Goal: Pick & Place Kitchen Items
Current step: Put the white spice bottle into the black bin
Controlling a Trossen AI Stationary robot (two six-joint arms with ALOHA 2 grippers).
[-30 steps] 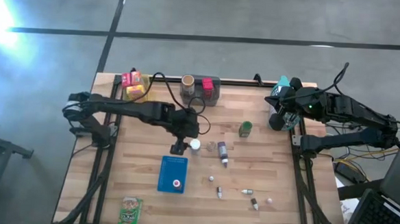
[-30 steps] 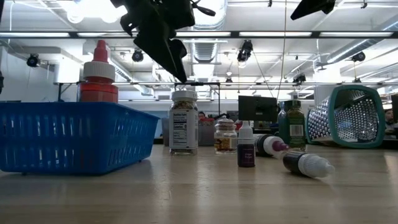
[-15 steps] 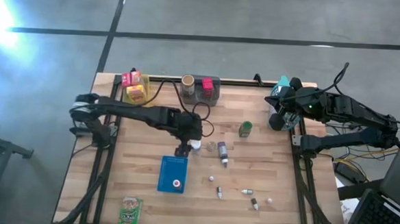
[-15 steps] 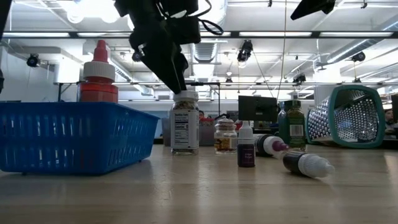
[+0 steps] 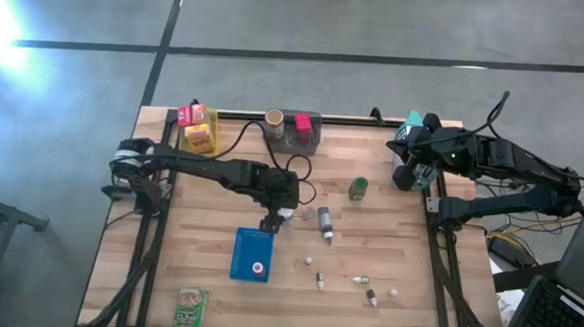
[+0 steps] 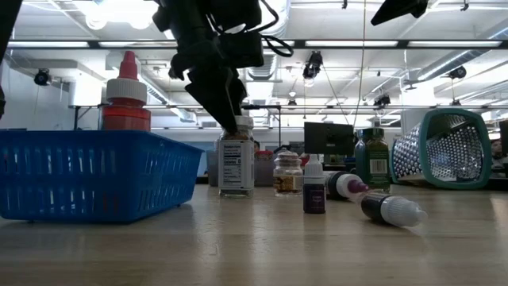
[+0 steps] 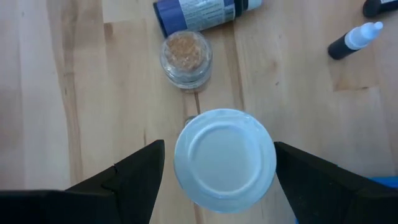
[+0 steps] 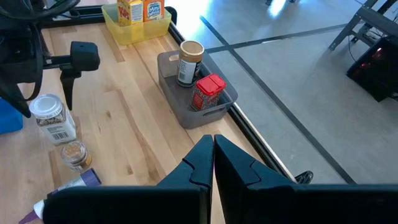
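Observation:
A clear jar with a white lid [image 7: 225, 158] stands upright on the wooden table [image 5: 208, 239], near the middle [image 5: 285, 213] [image 6: 235, 163]. My left gripper [image 7: 221, 180] [image 6: 228, 107] is open and points steeply down over it. One finger stands on each side of the lid, and I see no touch. My right gripper [image 8: 213, 158] is shut on nothing and held high at the table's far right corner [image 5: 406, 167]. Beside the jar stand a small glass spice jar [image 7: 186, 59] and a purple bottle lying on its side [image 5: 325, 223].
A blue basket [image 5: 252, 254] holding a red-capped bottle [image 6: 125, 91] sits just near-left of the jar. A green jar [image 5: 358, 188] and several small dropper bottles [image 5: 361, 279] lie to the right. A yellow bin [image 5: 198, 127] and a grey bin [image 5: 292, 131] line the far edge. A green packet [image 5: 191, 310] lies near left.
My left gripper has come down and a little toward the table's right edge. It has gone from beside the white-lidded jar to right over its lid, and its fingers have stayed open. The jar has not moved.

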